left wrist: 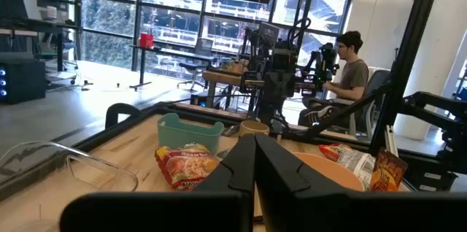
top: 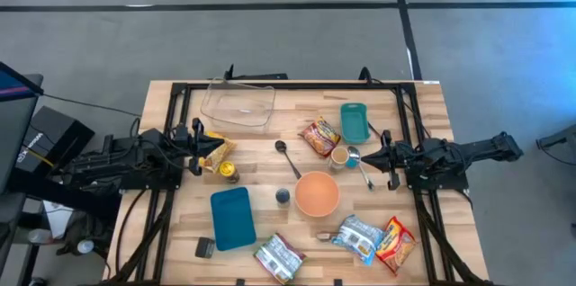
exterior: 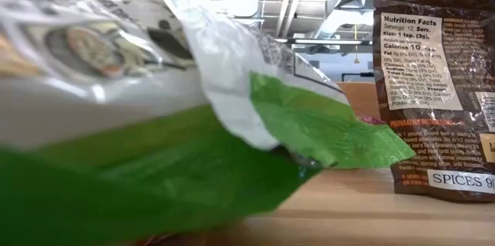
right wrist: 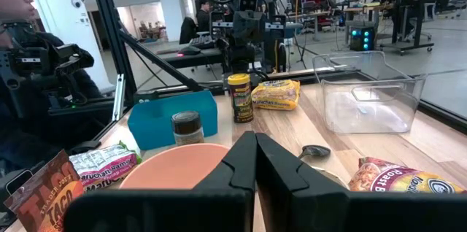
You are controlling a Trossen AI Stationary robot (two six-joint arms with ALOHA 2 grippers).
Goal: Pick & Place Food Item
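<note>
- Task not started, judging from the layout: both arms parked at the table edges, nothing held, no food item lifted.
- Left gripper at mid-left of the high view, fingers pressed together, empty. A yellow ramen pack and a yellow-lidded spice jar lie just beside it.
- Right gripper at mid-right, fingers likewise pressed together, empty, near a paper cup and a metal spoon.
- Candidate food items all on the table: ramen packet upper centre, green-and-white pouch bottom centre, pale blue bag and red taco seasoning packet lower right. Which one is the target: cannot tell.
- Possible drop spots: orange bowl centre, teal tray lower left, small teal bin upper centre, clear plastic container upper left.
- Left to do: everything — pick, carry, place.
- Surface: light wooden table with a black frame.
- Room: grey floor around the table; beyond it an open lab with desks and large windows, a seated person in the left wrist view.
</note>
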